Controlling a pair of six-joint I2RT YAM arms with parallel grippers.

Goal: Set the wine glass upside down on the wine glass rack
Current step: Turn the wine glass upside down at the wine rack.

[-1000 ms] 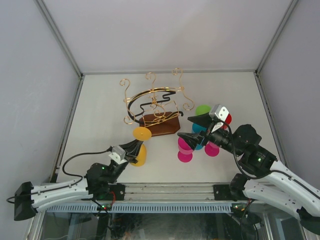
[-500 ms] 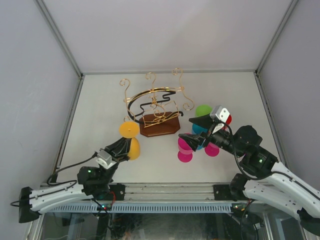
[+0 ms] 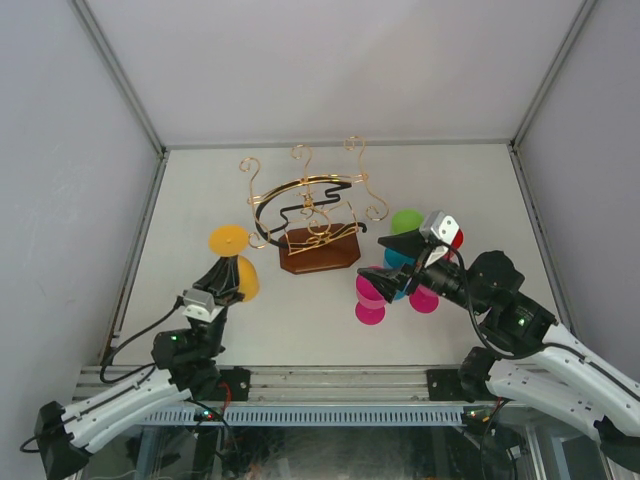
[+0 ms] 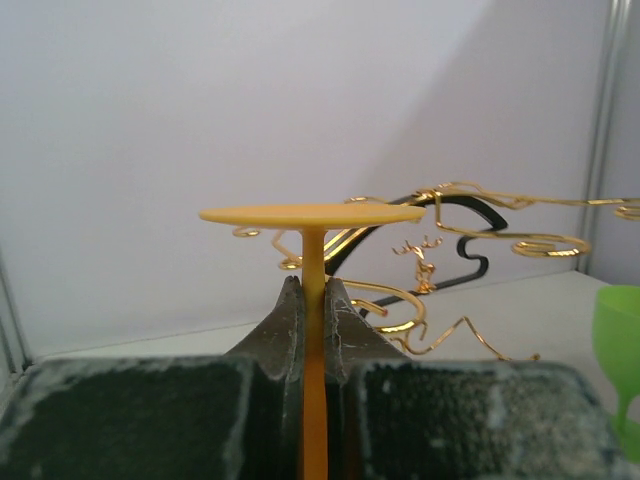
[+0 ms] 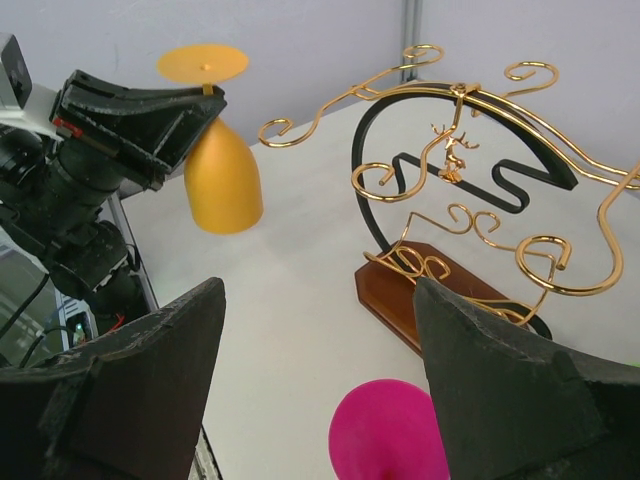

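Carrying is in hand: the left end effector [image 4: 312, 292] is clamped on the stem of the yellow wine glass [image 5: 222, 178], held inverted, foot uppermost, left of the wine glass rack [image 3: 320, 251] and apart from it. Next, the stem must slide into a scroll arm so the foot hangs; which arm is nearest is hard to judge. The right end effector [image 3: 388, 258] gapes wide, empty. White worktop [image 3: 460, 190], pale walls around.

The left tool [image 3: 223, 272], clamped on the stem of the upside-down yellow plastic wine glass [image 3: 246, 283], has swung left over the white surface [image 3: 190, 200]. A second ago the glass hung just before the gold wire rack [image 3: 310, 190]; now it hangs off the rack's left side, apart from it.
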